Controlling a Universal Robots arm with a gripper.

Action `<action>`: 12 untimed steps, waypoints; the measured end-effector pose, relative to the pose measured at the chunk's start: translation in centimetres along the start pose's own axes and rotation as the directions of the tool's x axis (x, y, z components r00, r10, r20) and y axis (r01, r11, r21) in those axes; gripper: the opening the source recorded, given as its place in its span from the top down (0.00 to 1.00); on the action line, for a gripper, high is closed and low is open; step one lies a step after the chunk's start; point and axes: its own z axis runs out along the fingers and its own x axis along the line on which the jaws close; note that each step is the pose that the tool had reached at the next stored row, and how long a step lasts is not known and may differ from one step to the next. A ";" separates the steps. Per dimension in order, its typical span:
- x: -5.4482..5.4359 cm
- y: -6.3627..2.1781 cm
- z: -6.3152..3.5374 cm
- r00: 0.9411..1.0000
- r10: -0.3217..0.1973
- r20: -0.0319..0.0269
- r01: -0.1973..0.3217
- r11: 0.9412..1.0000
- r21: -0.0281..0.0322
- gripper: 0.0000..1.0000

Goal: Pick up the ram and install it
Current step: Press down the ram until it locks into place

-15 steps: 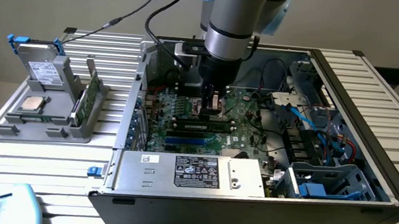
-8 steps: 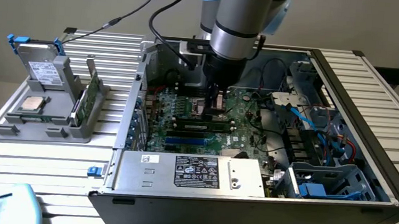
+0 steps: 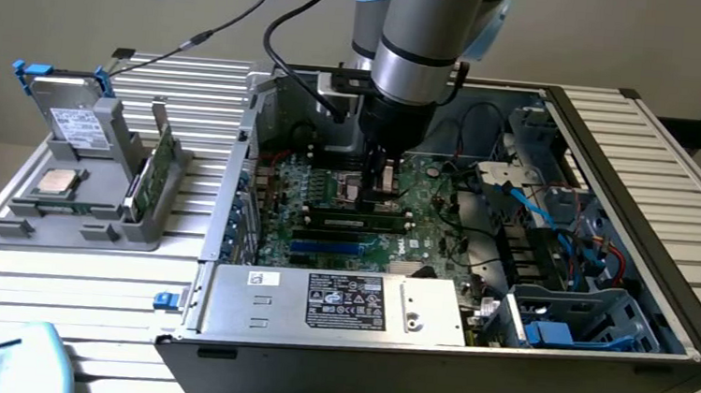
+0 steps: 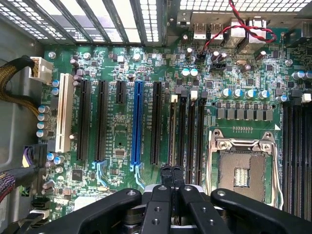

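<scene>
Exterior view: the gripper reaches down into the open computer case, just above the motherboard. A ram stick lies seated in a slot directly below it, towards the power supply. Another green stick stands upright in the grey holder on the desk, at the exterior view's left. In the wrist view the fingers are pressed together with nothing between them, beside the empty processor socket.
</scene>
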 end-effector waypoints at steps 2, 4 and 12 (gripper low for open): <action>0.0 0.00 0.00 1.000 0.000 0.000 0.000 1.000 0.000 0.89; 0.0 0.00 0.00 1.000 0.000 0.000 0.000 1.000 0.000 0.89; 0.0 0.05 0.00 1.000 0.015 0.002 -0.015 1.000 -0.001 0.89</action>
